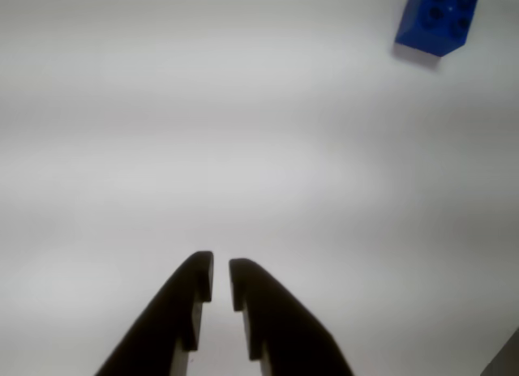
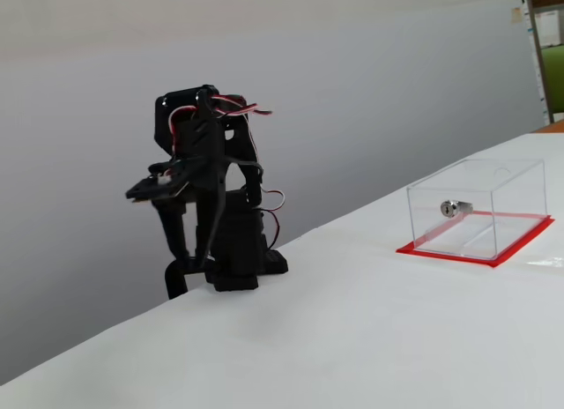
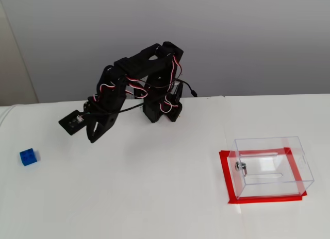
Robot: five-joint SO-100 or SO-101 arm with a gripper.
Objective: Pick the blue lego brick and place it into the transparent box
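Reaching out from its base, the black arm [image 3: 135, 79] is bent over, and its claw [image 1: 220, 271] hangs just above the white bench [image 3: 154, 198]. In the wrist view the two dark fingers [image 1: 182, 299] are nearly pressed together, with only a thin gap, and they hold nothing. The blue lego brick [image 1: 436, 18] lies apart from the claw, up at about 1 o'clock in that view. In a fixed view the brick sits at about 8 o'clock from the claw. The transparent box [image 3: 270, 166] stands far off on its red base, at about 4 o'clock from the arm. No writing can be read.
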